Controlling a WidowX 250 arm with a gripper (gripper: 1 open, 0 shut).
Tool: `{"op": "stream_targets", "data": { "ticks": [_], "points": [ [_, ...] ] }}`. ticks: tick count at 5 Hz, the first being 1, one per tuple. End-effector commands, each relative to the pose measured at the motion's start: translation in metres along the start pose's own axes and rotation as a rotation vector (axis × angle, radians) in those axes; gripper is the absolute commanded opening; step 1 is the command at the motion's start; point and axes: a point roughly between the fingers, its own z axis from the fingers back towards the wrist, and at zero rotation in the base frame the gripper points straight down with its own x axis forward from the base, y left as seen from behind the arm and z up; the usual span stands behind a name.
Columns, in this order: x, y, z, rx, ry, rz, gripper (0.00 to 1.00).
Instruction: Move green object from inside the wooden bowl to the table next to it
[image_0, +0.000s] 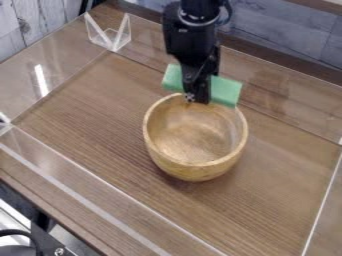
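The green object (225, 92) hangs in the air above the far rim of the wooden bowl (197, 140), clear of its inside. My black gripper (198, 86) comes down from above and is shut on the block's middle, so green shows on both sides of the fingers. The bowl is round, light tan and holds nothing that I can see. It stands near the middle of the dark brown table (94, 110).
Clear acrylic walls (40, 75) run round the table's edges. A small clear stand (110, 33) sits at the back left. Bare tabletop lies left, right and behind the bowl.
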Motion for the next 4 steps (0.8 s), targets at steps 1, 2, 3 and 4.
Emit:
{"op": "stream_targets", "data": {
  "ticks": [1,2,3,4],
  "points": [
    [0.000,-0.020,0.014,-0.045,0.017,-0.013,0.00],
    [0.004,-0.029,0.018,-0.039,0.027,-0.030,0.00],
    [0.022,-0.030,0.014,-0.045,0.016,0.021,0.00],
    [0.045,-0.026,0.007,-0.062,0.003,0.062,0.00]
  ]
}}
